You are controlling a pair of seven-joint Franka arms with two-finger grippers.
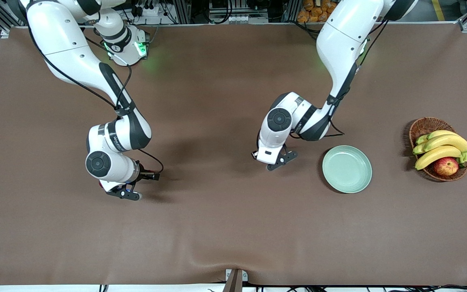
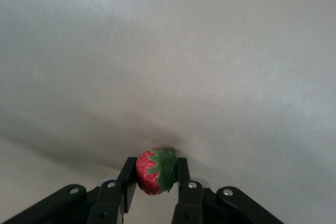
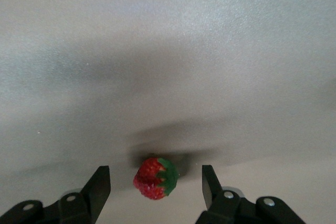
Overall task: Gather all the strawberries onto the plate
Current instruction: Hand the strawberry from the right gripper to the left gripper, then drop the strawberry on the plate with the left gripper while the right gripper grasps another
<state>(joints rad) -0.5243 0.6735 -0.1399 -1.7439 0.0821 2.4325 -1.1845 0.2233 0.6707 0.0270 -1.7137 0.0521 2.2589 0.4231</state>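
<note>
In the left wrist view a small red strawberry (image 2: 152, 174) with a green cap is pinched between the two fingers of my left gripper (image 2: 156, 167), low at the brown cloth. That gripper (image 1: 281, 160) stands beside the pale mint-green plate (image 1: 347, 168), toward the right arm's end of it. The plate holds nothing. In the right wrist view another strawberry (image 3: 155, 178) lies on the cloth between the spread fingers of my right gripper (image 3: 156, 179), with a gap on each side. That gripper (image 1: 124, 194) is low over the table near the right arm's end. Both berries are hidden in the front view.
A brown wicker basket (image 1: 424, 126) with bananas (image 1: 440, 146) and a red-yellow apple (image 1: 446, 166) stands beside the plate, toward the left arm's end of the table. Brown cloth (image 1: 225, 227) covers the table.
</note>
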